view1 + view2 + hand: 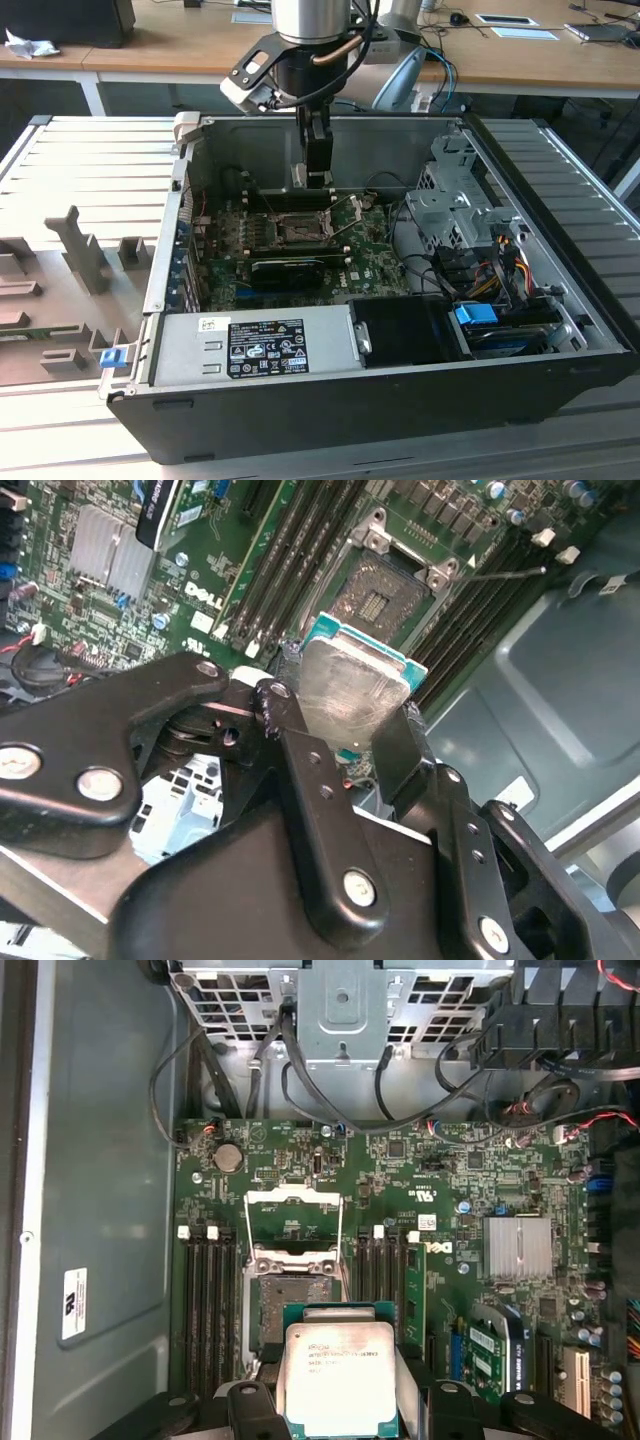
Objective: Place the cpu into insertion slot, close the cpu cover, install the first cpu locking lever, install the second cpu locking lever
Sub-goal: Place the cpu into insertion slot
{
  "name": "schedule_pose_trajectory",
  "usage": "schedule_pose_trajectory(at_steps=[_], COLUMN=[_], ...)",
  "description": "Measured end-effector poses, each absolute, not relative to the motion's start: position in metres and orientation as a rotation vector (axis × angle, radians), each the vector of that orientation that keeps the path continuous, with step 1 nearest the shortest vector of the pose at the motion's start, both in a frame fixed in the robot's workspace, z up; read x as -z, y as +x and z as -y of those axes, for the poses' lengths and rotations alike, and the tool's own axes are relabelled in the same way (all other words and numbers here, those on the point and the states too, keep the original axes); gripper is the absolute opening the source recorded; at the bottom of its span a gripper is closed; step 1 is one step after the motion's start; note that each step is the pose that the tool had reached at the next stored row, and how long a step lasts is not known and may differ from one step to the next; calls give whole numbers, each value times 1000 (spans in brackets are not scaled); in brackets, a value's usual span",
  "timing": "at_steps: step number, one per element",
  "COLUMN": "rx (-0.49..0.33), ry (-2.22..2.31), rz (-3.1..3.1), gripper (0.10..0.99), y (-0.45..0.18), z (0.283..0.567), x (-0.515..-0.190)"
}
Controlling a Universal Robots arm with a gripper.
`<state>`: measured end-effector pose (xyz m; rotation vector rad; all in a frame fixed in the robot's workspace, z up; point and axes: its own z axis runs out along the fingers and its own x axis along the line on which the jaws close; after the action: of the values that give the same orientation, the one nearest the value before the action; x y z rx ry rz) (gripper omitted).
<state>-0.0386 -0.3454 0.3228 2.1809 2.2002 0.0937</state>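
cpu gripped between fingers, side edges hidden by them; insertion slot uncovered, partly behind cpu.

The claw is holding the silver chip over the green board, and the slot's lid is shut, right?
Not quite. The lid is flipped open, as the first wrist view shows. The claw does hold the chip over the green board.
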Motion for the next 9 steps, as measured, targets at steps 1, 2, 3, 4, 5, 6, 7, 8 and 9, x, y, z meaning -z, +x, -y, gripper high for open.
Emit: schedule_pose_trajectory(at_steps=[1,2,3,4,5,6,7,8,9], rx=[-94,-94,-94,-94,-94,-94,-94,-94,-94], ry=[2181,2181,2181,2181,2181,2181,2181,2181,2181], rz=[-2200,-2200,-2200,-2200,-2200,-2200,-2200,-2200,-2200], gripper=[529,529,529,529,529,529,529,529,529], y=[-39,-39,-39,-39,-39,-39,-39,-39,-39], z=[345,345,345,345,345,345,345,345,345], x=[-321,-320,-320,-320,-319,-319,-318,-318,-317])
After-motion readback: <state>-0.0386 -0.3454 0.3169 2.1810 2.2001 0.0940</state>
